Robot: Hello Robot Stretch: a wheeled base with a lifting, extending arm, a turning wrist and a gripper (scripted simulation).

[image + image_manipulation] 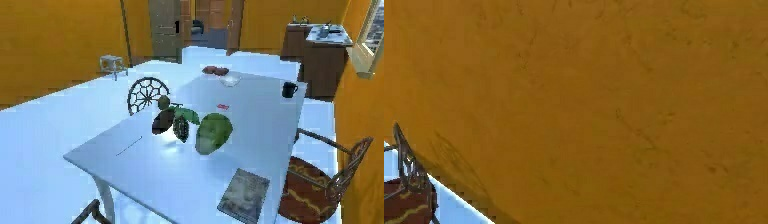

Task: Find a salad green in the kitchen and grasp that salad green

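Observation:
A round green leafy head, the salad green, lies on the pale blue table in the middle of the forward view. Just to its left on the same tabletop stand a dark ridged green fruit-like thing and a small brown round thing.
A book or magazine lies near the table's near right corner. A dark mug and a reddish dish sit farther back. Chairs flank the table; one chair shows against the orange wall. A dark cabinet stands back right.

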